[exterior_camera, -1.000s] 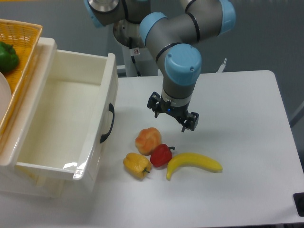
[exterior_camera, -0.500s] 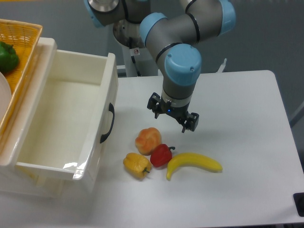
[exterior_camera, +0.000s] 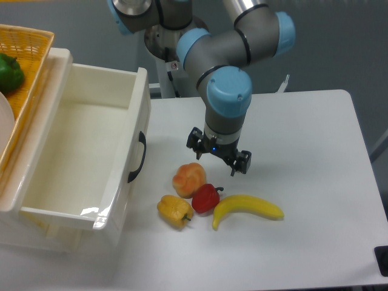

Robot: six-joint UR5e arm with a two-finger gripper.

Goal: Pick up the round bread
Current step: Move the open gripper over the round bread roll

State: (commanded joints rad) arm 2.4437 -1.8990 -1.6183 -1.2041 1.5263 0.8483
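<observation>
I am in the approach step: my gripper (exterior_camera: 218, 153) hangs with fingers apart and empty, above and just right of the round bread (exterior_camera: 189, 179), which lies on the tabletop (exterior_camera: 303, 151) touching the red pepper (exterior_camera: 205, 198). The next move calls for a shift left and a descent to straddle the bread without nudging that pepper. Count: one bread, one red pepper, one yellow pepper (exterior_camera: 175, 210), one banana (exterior_camera: 247, 208).

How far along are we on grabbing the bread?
Early approach. The gripper is open and empty, above and right of the round bread. The bread sits on the table, touching the red pepper. Descent, grasp and lift remain.
</observation>
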